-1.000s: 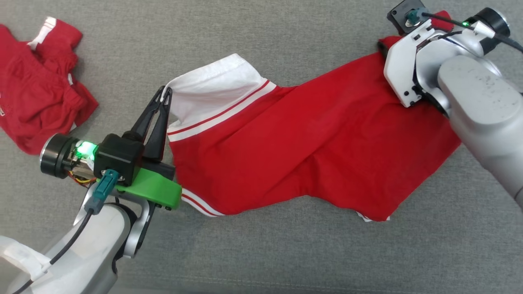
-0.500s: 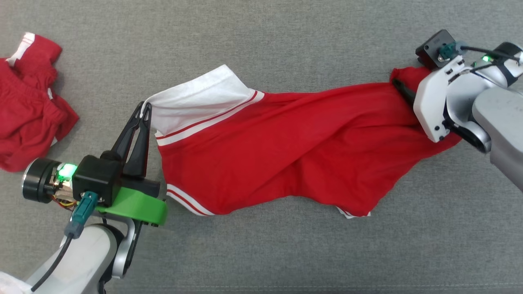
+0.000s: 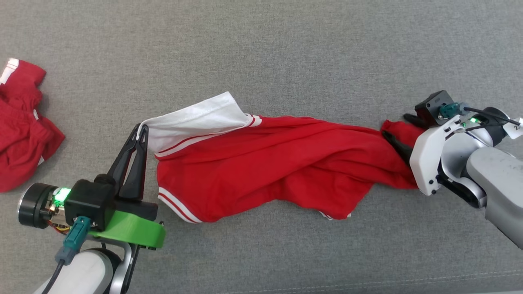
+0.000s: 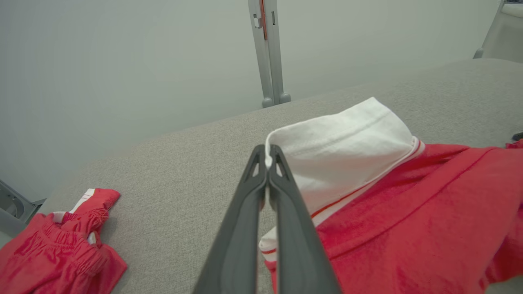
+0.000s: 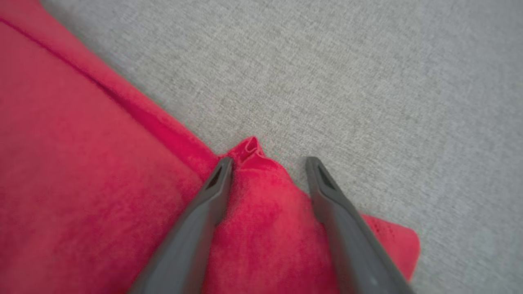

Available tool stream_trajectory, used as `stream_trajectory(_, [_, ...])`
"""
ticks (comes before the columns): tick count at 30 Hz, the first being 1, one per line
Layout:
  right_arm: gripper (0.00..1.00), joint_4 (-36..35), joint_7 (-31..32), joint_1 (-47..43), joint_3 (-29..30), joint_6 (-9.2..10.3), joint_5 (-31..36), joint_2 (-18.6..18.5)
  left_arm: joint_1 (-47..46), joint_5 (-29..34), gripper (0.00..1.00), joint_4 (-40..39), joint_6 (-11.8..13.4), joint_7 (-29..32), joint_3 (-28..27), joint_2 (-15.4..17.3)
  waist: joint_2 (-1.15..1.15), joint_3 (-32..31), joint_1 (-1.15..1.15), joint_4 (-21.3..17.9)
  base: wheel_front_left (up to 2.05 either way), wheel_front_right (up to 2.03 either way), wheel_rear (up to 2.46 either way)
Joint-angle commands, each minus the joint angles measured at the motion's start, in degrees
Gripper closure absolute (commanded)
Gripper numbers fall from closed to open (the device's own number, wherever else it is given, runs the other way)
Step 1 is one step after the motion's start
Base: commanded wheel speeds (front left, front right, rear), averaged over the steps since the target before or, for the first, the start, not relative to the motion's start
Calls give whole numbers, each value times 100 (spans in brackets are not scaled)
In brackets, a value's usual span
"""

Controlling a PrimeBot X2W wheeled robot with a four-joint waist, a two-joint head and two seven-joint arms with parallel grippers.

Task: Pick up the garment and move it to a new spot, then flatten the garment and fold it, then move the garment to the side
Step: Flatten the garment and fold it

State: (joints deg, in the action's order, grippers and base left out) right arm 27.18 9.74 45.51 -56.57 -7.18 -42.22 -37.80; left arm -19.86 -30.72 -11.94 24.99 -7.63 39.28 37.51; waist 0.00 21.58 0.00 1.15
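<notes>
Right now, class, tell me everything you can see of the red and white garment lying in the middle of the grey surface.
The garment is soft red cloth with a broad white band and thin red-and-white stripes at one end. It lies wrinkled and drawn out long across the grey fabric surface, not flat. The left gripper has its jaws shut on the white band's corner. At the red end, the right gripper has its jaws open astride a bunched fold.

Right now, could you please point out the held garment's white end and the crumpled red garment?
white end (image 3: 196, 119), head view, middle of white cloth
crumpled red garment (image 3: 20, 139), head view, its bunched middle
</notes>
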Motion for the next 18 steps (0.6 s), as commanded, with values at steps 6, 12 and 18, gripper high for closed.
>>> stream_trajectory(6, [100,-146,-233,-225,354,-25,541,10,-255,149,100,-63,-47,-105,-123,176,0,-72,0,-42,0,0,0])
stream_trajectory(12, [100,-268,-809,196,1088,-26,1054,108,-966,354,100,-30,-358,-83,-282,469,0,-66,0,-82,0,0,0])
stream_trajectory(18, [100,-176,-1496,861,2013,-26,1441,354,-2246,639,100,130,-856,-65,-535,721,0,8,0,-141,0,0,0])
